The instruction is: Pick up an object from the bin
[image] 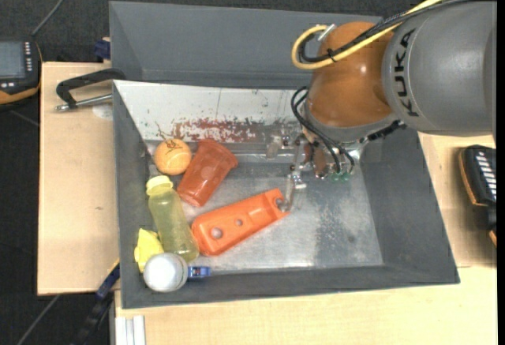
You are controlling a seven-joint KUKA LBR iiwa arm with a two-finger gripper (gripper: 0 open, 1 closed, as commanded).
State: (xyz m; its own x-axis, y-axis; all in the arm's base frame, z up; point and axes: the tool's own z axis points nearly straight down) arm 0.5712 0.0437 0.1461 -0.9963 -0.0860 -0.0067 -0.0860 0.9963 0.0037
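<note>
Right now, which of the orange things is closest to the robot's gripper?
The long flat orange piece in the middle: its right end lies right beside the gripper. The cup and the ball lie farther left.

1. The gripper [290,193] hung low near the middle of the grey bin [394,209], at the right end of a long orange block [235,225].
2. An orange ball [172,155] and an orange-red cup [207,171] lay by the left wall.
3. A yellowish bottle [170,223] lay toward the near-left corner.

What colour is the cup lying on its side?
The cup is translucent orange-red; camera view.
</note>
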